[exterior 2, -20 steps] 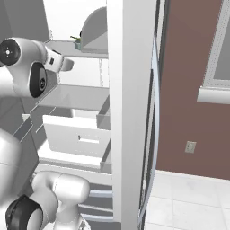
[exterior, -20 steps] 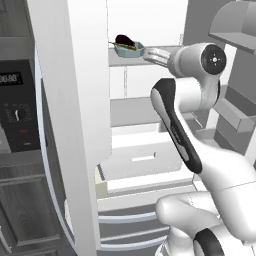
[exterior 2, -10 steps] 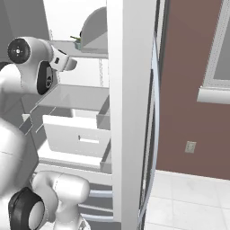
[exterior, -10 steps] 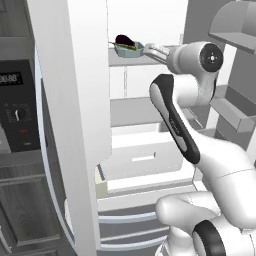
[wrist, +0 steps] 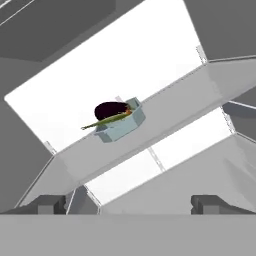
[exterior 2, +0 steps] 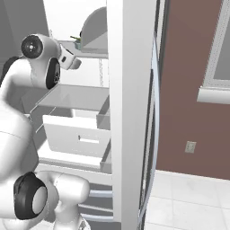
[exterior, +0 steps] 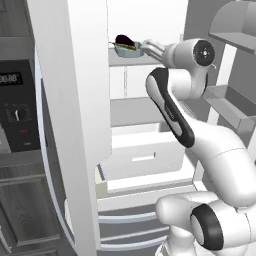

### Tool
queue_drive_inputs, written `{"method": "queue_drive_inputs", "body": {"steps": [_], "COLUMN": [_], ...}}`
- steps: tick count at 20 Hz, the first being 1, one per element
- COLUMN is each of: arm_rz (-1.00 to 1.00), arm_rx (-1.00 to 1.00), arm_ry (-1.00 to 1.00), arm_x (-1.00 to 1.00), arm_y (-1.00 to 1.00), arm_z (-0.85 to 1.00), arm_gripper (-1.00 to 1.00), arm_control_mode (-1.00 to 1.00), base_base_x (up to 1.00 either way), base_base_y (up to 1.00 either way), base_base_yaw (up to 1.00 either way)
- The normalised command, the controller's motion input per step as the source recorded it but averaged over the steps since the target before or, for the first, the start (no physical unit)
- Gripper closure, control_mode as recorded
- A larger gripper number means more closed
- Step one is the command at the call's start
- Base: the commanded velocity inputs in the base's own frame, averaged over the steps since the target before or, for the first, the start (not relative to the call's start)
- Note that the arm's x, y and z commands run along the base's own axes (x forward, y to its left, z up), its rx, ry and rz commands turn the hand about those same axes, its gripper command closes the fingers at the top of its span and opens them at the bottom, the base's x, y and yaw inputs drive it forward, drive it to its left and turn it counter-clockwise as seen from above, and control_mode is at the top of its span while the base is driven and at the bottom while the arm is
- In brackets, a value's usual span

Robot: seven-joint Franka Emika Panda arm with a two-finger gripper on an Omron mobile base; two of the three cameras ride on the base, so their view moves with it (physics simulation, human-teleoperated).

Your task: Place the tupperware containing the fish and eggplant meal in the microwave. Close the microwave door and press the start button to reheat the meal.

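The tupperware (exterior: 127,49) sits on a fridge shelf (exterior: 131,61), seemingly just beyond the pincer (exterior: 148,46).

1. a white fridge (exterior: 75,100) stands open, its tall door panel close to the camera in the left base view.
2. an upper glass shelf (wrist: 165,120) crosses the fridge interior; a second shelf (exterior 2: 76,96) lies below it.
3. a white drawer (exterior 2: 78,137) with a slot handle sits pulled out under the shelves.
4. grey door bins (exterior: 227,102) hang on the fridge's right door.
5. a reddish-brown wall (exterior 2: 188,81) with a pale outlet plate (exterior 2: 191,147) stands at right, beside a white window sill (exterior 2: 215,94).
6. a pale tiled floor (exterior 2: 188,197) lies below the wall.
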Motion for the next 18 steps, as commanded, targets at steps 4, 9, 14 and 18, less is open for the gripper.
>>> {"method": "queue_drive_inputs", "body": {"steps": [4,9,14,18], "arm_rz": [0.0,0.0,0.0,0.0], "arm_rx": [0.0,0.0,0.0,0.0], "arm_ry": [0.15,0.11,0.02,0.0], "arm_x": [0.32,0.35,0.34,0.35], "arm_y": [0.0,0.0,0.0,0.0], "arm_z": [0.0,0.0,0.0,0.0], "arm_gripper": [-1.0,-1.0,-1.0,-1.0], "arm_control_mode": [-1.0,-1.0,-1.0,-1.0], "base_base_x": [0.0,0.0,0.0,0.0], "base_base_y": [0.0,0.0,0.0,0.0], "base_base_yaw": [0.0,0.0,0.0,0.0]}}
